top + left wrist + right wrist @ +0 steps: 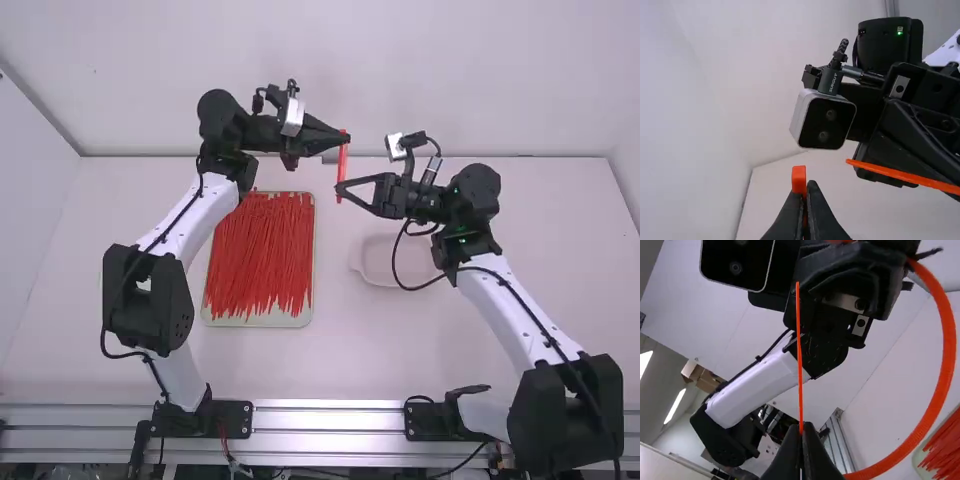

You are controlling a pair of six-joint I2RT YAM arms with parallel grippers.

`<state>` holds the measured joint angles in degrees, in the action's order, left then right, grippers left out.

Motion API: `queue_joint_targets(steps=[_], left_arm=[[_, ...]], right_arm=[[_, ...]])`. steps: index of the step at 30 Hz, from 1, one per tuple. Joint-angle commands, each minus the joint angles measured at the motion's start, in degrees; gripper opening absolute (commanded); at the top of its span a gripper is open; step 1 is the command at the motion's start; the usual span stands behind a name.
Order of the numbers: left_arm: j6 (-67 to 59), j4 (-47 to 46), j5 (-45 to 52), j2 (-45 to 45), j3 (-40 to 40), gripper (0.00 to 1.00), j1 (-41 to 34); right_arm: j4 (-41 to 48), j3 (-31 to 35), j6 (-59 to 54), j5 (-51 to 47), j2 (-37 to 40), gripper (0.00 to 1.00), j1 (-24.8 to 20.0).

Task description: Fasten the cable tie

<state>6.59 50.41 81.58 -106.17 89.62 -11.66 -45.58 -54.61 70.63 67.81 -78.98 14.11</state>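
One red cable tie (342, 165) hangs in the air between both grippers, above the table's back middle. My left gripper (342, 138) is shut on its square head (798, 179), which sticks up past the fingertips. My right gripper (340, 190) is shut on the thin tail (799, 355), just below the left one. From the right wrist, the strap curves round in a wide red loop (939, 375) behind the left gripper's body. In the left wrist view, a stretch of the strap (900, 176) crosses under the right arm's wrist camera (822, 120).
A tray (215, 316) holding several loose red cable ties (262, 250) lies on the table under the left arm. A clear shallow dish (372, 262) sits to its right, below the right gripper.
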Motion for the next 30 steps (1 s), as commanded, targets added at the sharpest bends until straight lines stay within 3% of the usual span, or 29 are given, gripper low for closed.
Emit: queue_joint_targets(steps=[1,30], left_arm=[[-0.9,1.4,0.5,0.1,-0.1,0.02,-0.3],[-4.9,0.8,3.1,0.1,-0.2,0.02,-0.3]], right_arm=[[-0.5,0.3,0.9,-0.4,-0.2,0.00,0.2],[-0.3,0.3,1.4,-3.2,-0.2,0.00,0.6]])
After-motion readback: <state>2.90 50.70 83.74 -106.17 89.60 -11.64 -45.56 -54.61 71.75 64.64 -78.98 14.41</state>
